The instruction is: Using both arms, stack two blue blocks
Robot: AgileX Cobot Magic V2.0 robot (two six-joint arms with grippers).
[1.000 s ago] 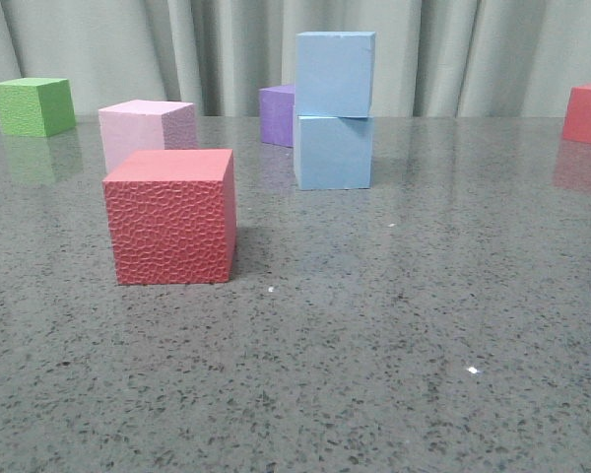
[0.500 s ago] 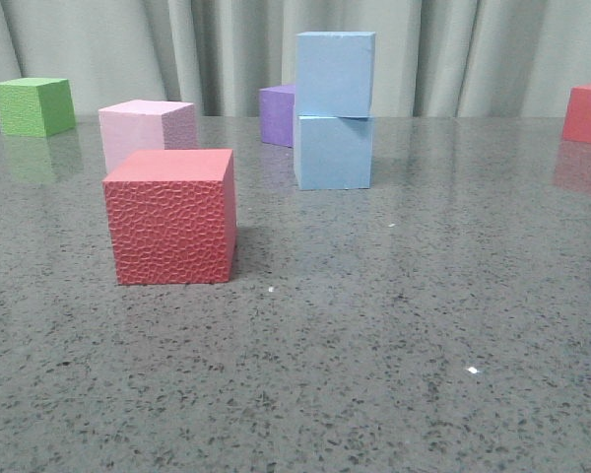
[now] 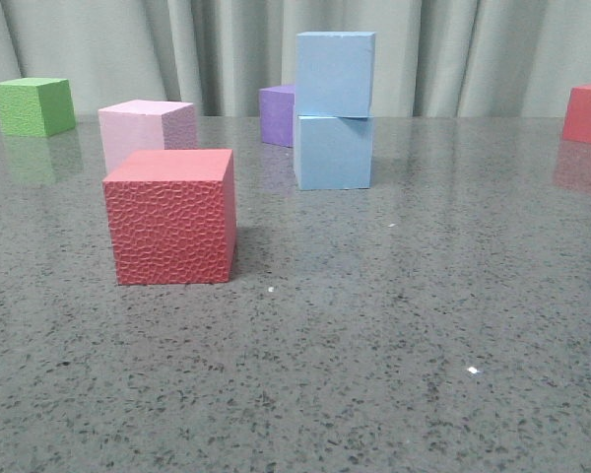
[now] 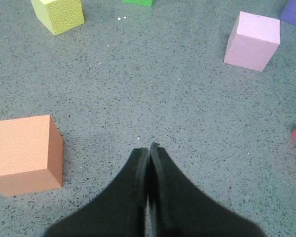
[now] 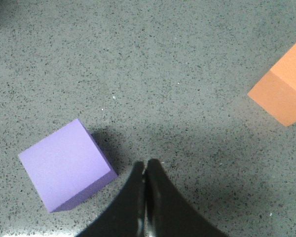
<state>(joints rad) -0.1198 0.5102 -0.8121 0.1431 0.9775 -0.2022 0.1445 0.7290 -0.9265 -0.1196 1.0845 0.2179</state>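
One pale sky-blue foam cube (image 3: 335, 72) sits on the other sky-blue foam cube (image 3: 333, 152); the purple foam cube (image 3: 277, 114) is behind-left, maybe touching.

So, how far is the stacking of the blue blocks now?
Done, it seems: one blue block sits on the other, a little askew. Nothing is in hand: the left pincer and right pincer are shut and empty. Nothing visible remains.

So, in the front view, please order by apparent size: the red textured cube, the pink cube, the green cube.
1. Red textured cube, largest, though nearest the camera.
2. Pink cube.
3. Green cube, smallest, but farthest back.
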